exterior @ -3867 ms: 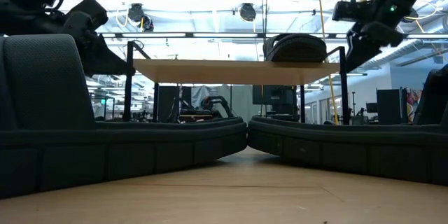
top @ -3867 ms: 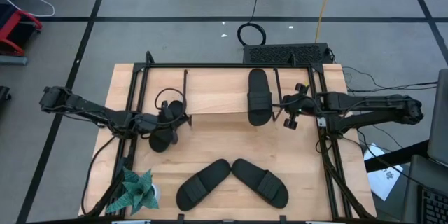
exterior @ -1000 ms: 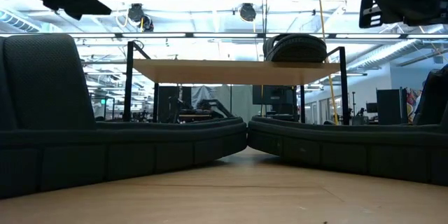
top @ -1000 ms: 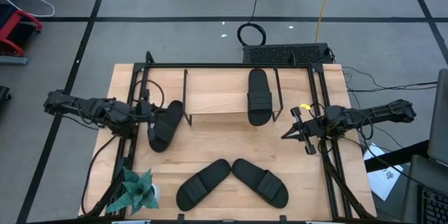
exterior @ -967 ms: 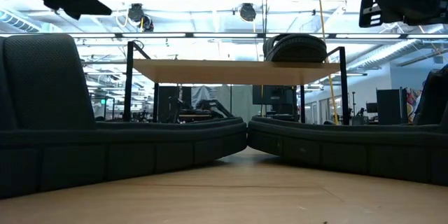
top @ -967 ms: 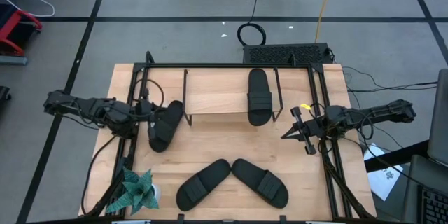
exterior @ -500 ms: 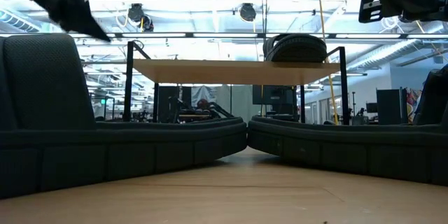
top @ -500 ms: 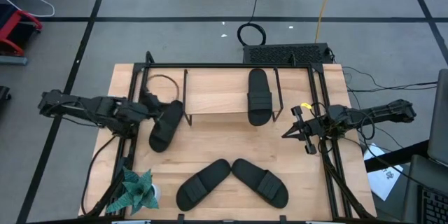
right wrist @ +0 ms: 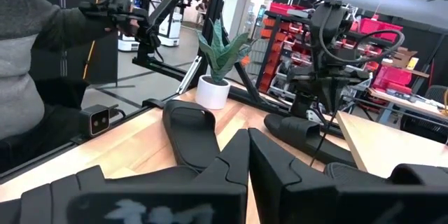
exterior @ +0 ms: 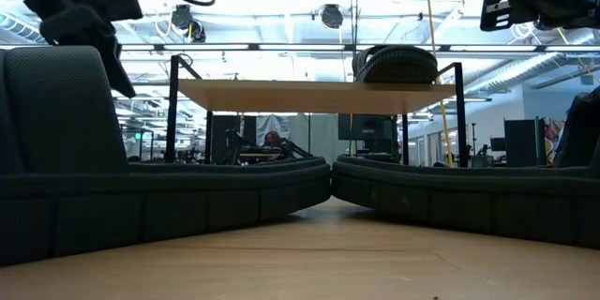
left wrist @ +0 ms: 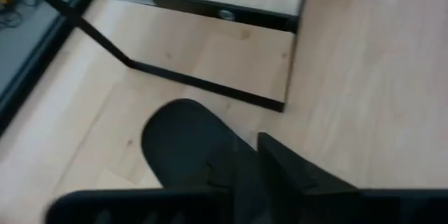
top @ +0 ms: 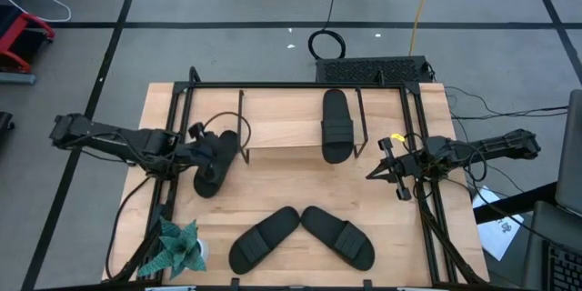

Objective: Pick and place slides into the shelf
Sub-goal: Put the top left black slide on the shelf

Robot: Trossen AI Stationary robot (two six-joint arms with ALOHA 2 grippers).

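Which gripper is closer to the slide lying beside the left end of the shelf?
Left. The left gripper is right over that slide; the right gripper waits across the table, past the shelf's other end.

Left gripper (top: 218, 154) reaches inward over the table; right gripper (top: 373, 175), fingers closed, hovers opposite.

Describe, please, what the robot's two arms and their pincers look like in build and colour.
Both arms are dark, slim and jointed, with loose black cables looping along them. The left pincer has black angular fingers. The right pincer ends in two black wedge-shaped fingers, and a small yellow tag sits by its wrist.
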